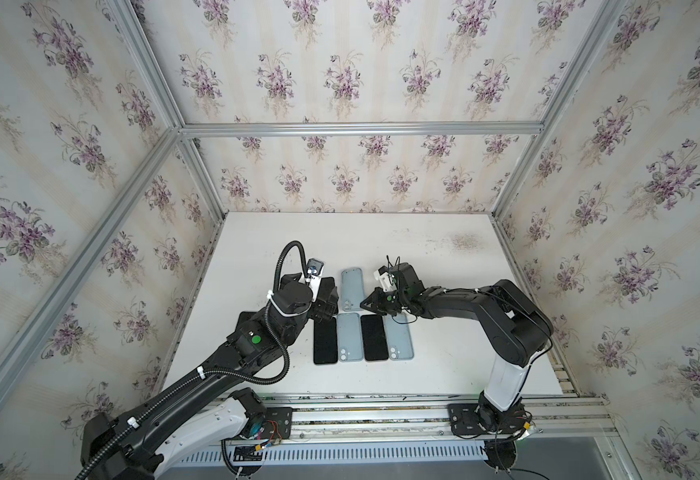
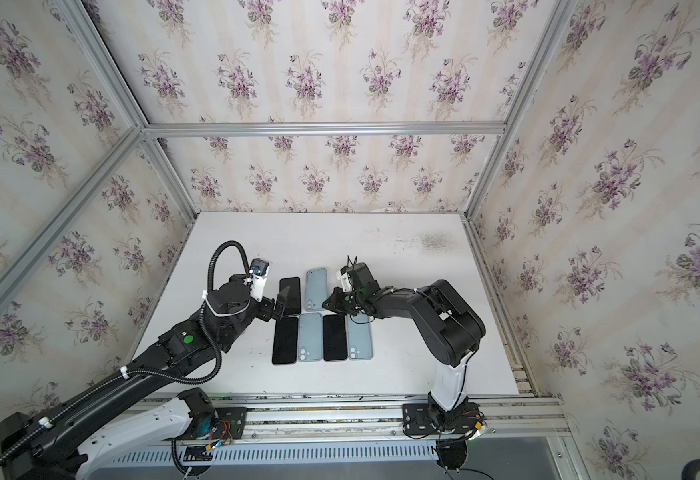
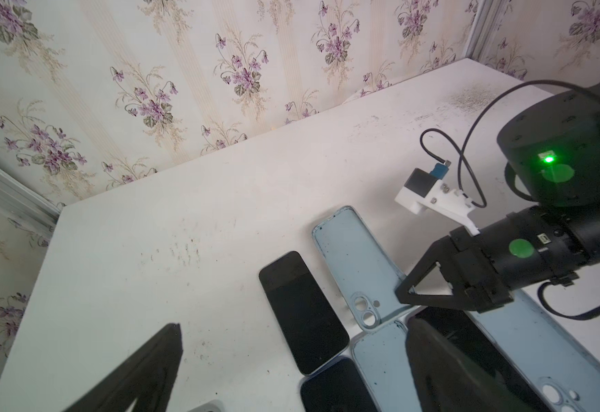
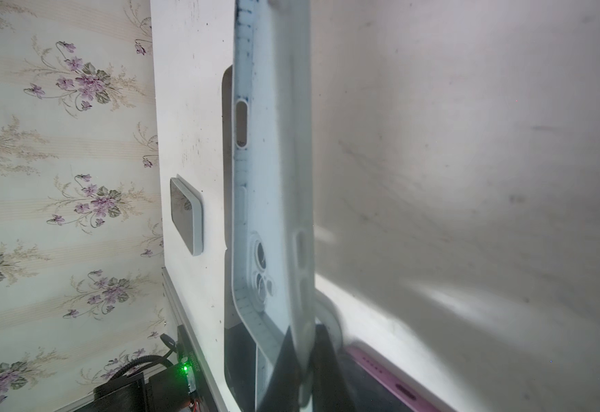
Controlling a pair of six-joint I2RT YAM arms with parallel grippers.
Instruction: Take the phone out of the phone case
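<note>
1. While the right gripper [image 2: 327, 304] has its jaws pressed together on the rim of the empty light-blue case [image 2: 315, 286], at the near corner by the camera cut-out, this pair looks finished. The bare black phone [image 2: 290, 293] lies screen-up on the table [image 2: 402, 257], just left of that case.
2. Left gripper [image 2: 280, 305] hangs at the near end of that phone, jaws spread wide, nothing between them.
3. On the robot's side of the case sits a tight row: front-left phone [image 2: 285, 340], front blue case [image 2: 310, 337], second front phone [image 2: 335, 337] and end blue case [image 2: 359, 340]. I'd call these two more pairs already separated (their cut-outs show white through them).
4. What's left, as I read it: the pinched case needs setting free. One more handset [image 4: 185, 214] lies well left of the case, under the left arm, seemingly in a pale case. That's likely the next job.
5. In the way: the row butts right up to the case's near end, so the right fingers work just beside the second front phone, and a nudge could shove it.
</note>
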